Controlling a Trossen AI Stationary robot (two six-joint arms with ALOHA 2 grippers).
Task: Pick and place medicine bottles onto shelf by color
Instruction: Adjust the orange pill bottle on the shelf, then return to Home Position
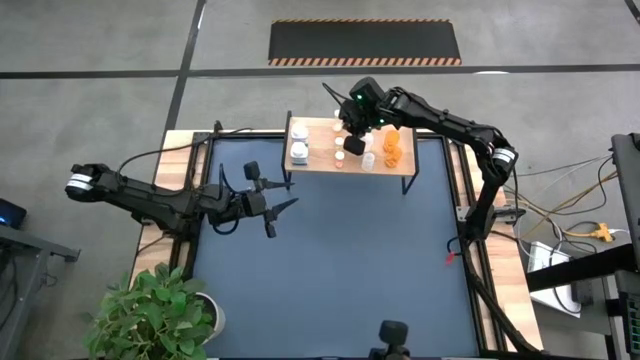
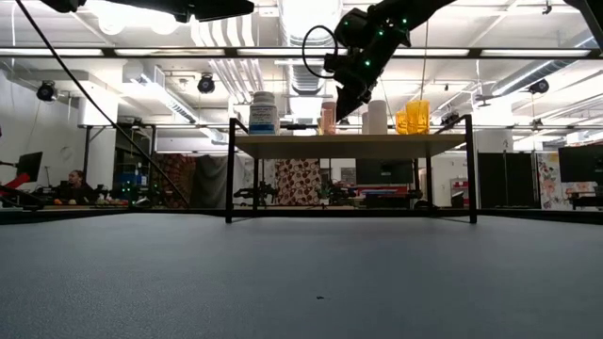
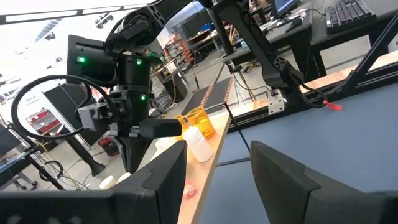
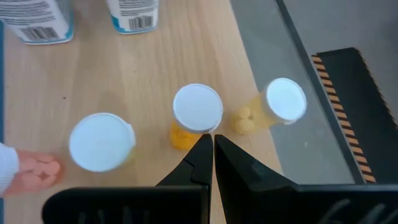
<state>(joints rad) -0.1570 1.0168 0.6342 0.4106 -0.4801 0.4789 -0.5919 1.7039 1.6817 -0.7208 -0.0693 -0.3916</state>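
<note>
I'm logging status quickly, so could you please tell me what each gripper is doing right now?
Left gripper: open, holding nothing, over the mat.
Right gripper: shut, empty, above the shelf.

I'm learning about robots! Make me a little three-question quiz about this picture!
1. True or false: the right gripper, over the shelf, has its jaws shut with nothing between them.
2. Which gripper hovers above the blue mat, away from the shelf? A) left B) right
3. Fill in: the two big white bottles stand at the shelf's ____ end in the high view.

Key: 1 true; 2 A, the left gripper; 3 left.
</note>
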